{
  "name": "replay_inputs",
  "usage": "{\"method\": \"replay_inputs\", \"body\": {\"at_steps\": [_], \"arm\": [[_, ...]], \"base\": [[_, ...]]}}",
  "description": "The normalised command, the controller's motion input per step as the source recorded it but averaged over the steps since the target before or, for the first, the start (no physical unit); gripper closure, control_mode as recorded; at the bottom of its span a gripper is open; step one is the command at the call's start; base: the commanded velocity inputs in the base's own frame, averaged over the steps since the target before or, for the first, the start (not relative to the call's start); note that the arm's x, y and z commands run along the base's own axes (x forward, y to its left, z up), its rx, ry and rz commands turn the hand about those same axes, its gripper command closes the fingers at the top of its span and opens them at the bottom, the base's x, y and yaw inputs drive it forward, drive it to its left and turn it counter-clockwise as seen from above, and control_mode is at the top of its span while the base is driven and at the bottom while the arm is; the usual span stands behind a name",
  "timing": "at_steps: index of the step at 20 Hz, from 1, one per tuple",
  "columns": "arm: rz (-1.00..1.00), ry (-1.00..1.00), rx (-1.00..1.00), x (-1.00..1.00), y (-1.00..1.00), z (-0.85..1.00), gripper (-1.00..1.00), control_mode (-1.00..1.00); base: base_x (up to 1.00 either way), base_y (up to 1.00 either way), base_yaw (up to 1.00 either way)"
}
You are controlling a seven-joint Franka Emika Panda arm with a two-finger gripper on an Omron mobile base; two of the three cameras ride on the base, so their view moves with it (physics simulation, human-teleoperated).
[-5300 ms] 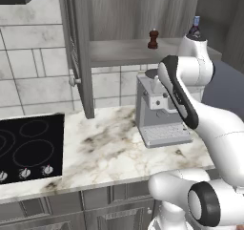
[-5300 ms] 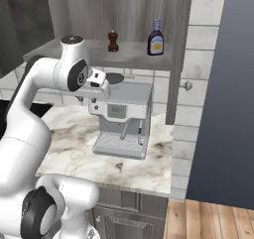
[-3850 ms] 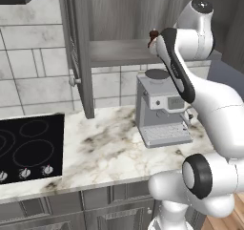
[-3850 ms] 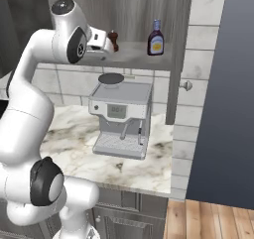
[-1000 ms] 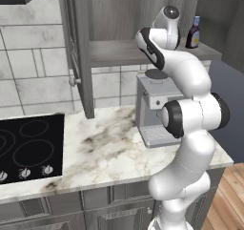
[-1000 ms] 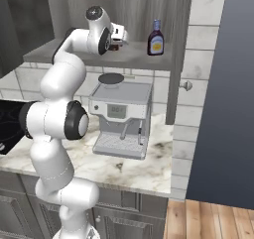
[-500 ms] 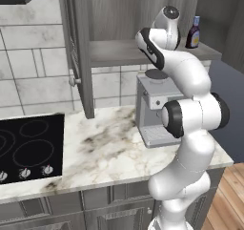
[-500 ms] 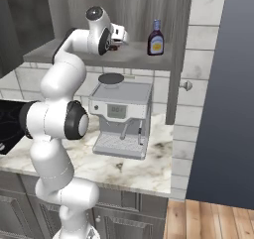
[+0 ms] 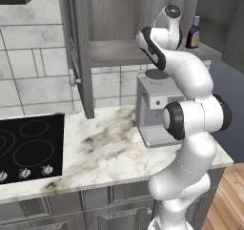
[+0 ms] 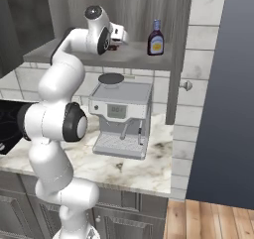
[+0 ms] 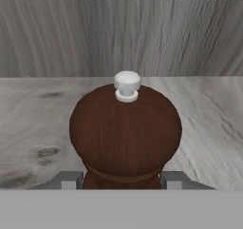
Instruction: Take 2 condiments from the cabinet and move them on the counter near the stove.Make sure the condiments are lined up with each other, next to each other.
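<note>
- Neither condiment is sitting on the bench (image 9: 109,143) near the stove (image 9: 28,148) yet; both are standing on the cabinet (image 10: 149,59) shelf.
- The jaws (image 11: 123,183) are flanking the pepper-mill shaker (image 11: 125,135); whether they are pinching it, I cannot tell.
- The bottle (image 10: 156,38) is waiting nearby, untouched.
- Compared with five seconds back, the arm is reaching into the cabinet instead of hanging beside the coffee machine (image 10: 121,119).

Even soft light, slightly blurry render

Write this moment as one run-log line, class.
stage: grasping first condiment | tool: fingers flank pepper shaker on cabinet shelf | bottle: untouched | counter: no condiments
</note>
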Motion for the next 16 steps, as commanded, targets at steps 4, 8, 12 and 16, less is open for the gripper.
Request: {"method": "replay_inputs", "body": {"at_steps": [4, 8, 12, 16], "arm": [[0.0, -0.12, 0.0, -0.85, -0.02, 0.0, 1.0, -1.0], [0.01, -0.09, -0.03, -1.0, -0.17, 0.0, 1.0, -1.0], [0.09, -0.05, -0.06, -1.0, -0.07, 0.0, 1.0, -1.0], [0.06, -0.01, -0.03, -1.0, -0.02, 0.04, 1.0, -1.0]], "base": [[0.0, 0.0, 0.0], [0.0, 0.0, 0.0], [0.0, 0.0, 0.0], [0.0, 0.0, 0.0]]}}
